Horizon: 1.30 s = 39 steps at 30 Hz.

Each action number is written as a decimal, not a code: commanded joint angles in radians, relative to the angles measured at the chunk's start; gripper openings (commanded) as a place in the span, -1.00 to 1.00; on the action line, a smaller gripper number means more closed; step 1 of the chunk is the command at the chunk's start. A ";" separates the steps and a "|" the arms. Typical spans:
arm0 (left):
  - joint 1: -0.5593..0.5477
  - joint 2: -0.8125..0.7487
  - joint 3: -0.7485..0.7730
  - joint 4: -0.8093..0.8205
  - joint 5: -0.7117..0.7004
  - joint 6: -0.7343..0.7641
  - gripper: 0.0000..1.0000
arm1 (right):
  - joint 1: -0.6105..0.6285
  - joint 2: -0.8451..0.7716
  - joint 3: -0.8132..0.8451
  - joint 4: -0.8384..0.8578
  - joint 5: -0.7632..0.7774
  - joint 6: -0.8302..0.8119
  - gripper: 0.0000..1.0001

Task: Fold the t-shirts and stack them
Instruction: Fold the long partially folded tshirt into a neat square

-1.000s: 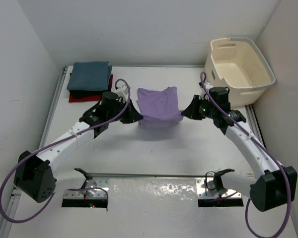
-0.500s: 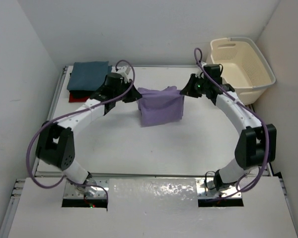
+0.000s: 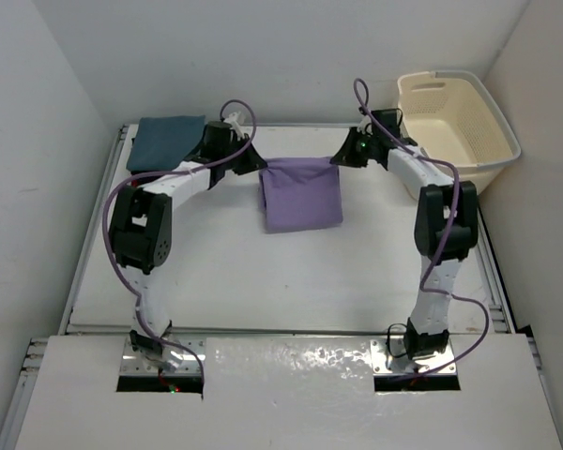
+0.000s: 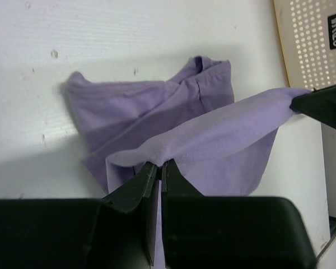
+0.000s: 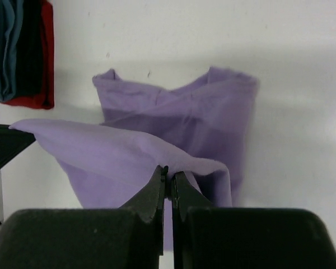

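Note:
The lavender-purple t-shirt hangs stretched between my two grippers at the back middle of the table, its lower part draped on the table. My left gripper is shut on its left top corner. My right gripper is shut on its right top corner. The dark teal-blue t-shirt lies folded on top of a stack at the back left. In the right wrist view the black t-shirt and the red t-shirt show as layers under the teal-blue one.
The cream perforated laundry basket stands at the back right, close behind the right arm; its wall shows in the left wrist view. White walls close the table in on the left, back and right.
Both grippers have carried the lavender t-shirt toward the back of the table and pulled its top edge taut. The arms are now stretched far out.

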 commanded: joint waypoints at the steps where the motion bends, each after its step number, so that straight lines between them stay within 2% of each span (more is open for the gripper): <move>1: 0.028 0.077 0.101 0.081 0.023 -0.005 -1.00 | -0.005 0.077 0.115 0.073 -0.036 0.008 -1.00; 4: 0.031 0.175 0.190 0.086 0.033 -0.007 -1.00 | -0.007 0.162 0.164 0.130 -0.045 0.038 -1.00; 7: 0.040 0.273 0.319 0.015 0.017 -0.007 -1.00 | -0.007 0.268 0.259 0.131 -0.028 0.048 -0.50; 8: 0.050 0.295 0.348 -0.056 -0.008 -0.010 -0.84 | -0.008 0.296 0.287 0.119 -0.025 0.060 0.18; 9: 0.054 0.325 0.406 -0.091 -0.025 -0.013 0.14 | -0.008 0.322 0.360 0.106 -0.027 0.054 0.40; 10: 0.059 0.332 0.428 -0.112 -0.026 -0.007 0.50 | -0.008 0.345 0.396 0.069 -0.044 0.048 0.84; 11: 0.068 0.333 0.438 -0.128 -0.028 -0.013 0.61 | -0.008 0.371 0.431 0.047 -0.047 0.031 0.97; 12: 0.071 0.317 0.435 -0.125 -0.014 -0.013 0.80 | -0.008 0.370 0.463 0.035 -0.050 0.020 0.98; 14: 0.071 0.285 0.422 -0.100 -0.013 -0.013 0.97 | -0.008 0.318 0.447 0.044 -0.038 0.006 0.98; 18: 0.056 0.193 0.356 -0.051 -0.008 -0.018 0.99 | -0.008 0.194 0.303 0.089 -0.005 -0.021 0.98; 22: 0.002 0.166 0.356 -0.071 -0.010 0.015 0.99 | 0.004 0.126 0.240 0.017 0.060 -0.063 0.98; 25: -0.016 0.182 0.356 -0.040 0.012 0.004 1.00 | 0.022 0.101 0.192 0.047 0.058 -0.077 0.98; 34: -0.021 0.375 0.454 0.009 0.087 -0.062 0.99 | 0.027 0.277 0.261 0.214 -0.114 0.049 0.98; 39: -0.004 0.455 0.471 0.006 0.046 -0.079 1.00 | 0.025 0.416 0.342 0.270 -0.097 0.115 0.98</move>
